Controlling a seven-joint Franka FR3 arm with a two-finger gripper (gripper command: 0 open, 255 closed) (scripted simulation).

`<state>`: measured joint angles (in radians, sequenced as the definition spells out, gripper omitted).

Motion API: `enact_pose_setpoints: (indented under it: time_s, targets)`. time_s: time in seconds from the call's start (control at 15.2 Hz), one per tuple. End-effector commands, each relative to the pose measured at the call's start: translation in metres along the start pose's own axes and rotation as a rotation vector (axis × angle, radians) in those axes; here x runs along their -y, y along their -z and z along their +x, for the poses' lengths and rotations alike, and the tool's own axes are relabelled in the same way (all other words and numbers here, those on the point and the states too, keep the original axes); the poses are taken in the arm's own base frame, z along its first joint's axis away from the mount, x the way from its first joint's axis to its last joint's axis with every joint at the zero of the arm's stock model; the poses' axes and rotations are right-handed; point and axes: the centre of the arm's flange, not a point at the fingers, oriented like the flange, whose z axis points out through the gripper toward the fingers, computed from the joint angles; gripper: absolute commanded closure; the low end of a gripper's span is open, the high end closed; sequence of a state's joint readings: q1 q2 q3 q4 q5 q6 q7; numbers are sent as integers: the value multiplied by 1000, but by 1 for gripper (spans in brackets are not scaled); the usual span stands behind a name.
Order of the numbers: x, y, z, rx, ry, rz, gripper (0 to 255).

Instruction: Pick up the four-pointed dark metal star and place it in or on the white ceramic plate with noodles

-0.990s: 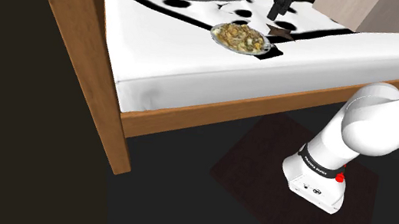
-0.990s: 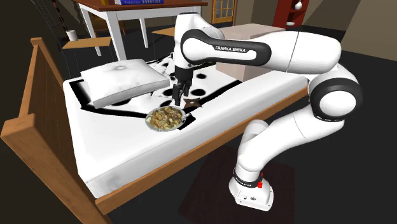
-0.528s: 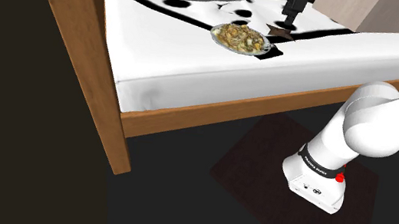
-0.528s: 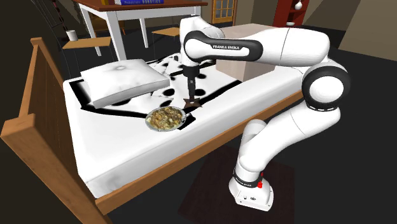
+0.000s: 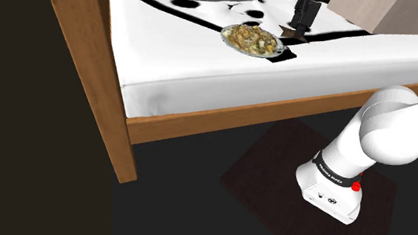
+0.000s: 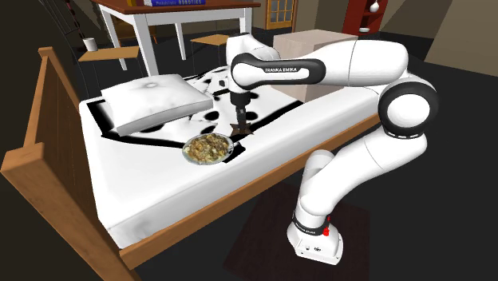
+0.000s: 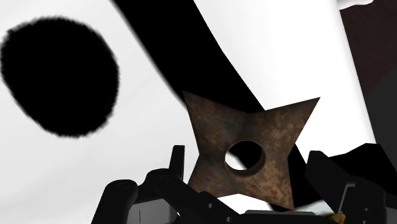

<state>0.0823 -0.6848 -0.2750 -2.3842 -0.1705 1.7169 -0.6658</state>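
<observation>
A rusty dark four-pointed star [image 7: 219, 137] with a round hole lies flat on the white, black-spotted bed cover. My gripper [image 7: 249, 167] is right over it, open, one finger on each side, and I cannot tell whether they touch it. In the second exterior view the gripper [image 6: 239, 121] points straight down onto the star [image 6: 239, 130], just to that view's right of the plate of noodles [image 6: 207, 148]. From the shoulder camera, the gripper [image 5: 298, 26] stands on the star [image 5: 293, 35] beside the plate [image 5: 250, 40].
A white pillow [image 6: 156, 100] lies behind the plate. A beige box [image 5: 381, 11] stands close behind the gripper. A wooden bed frame [image 5: 224, 114] edges the mattress, with a tall end board [image 6: 48, 136]. A brown-topped table with white legs [image 6: 171, 20] stands behind the bed.
The gripper swung from a tilt beside the plate to upright over the star, then came down until its fingers straddle the star. Star and plate have not moved.
</observation>
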Motion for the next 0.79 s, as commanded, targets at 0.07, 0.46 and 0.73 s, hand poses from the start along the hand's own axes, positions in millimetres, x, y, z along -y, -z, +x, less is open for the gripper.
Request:
enact_pose_setpoints:
  time_s: [0.07, 0.46, 0.73]
  targets:
    - [0, -4, 0, 0, 0, 0, 0]
    - [0, -3, 0, 0, 0, 0, 255]
    - [0, -3, 0, 0, 0, 0, 255]
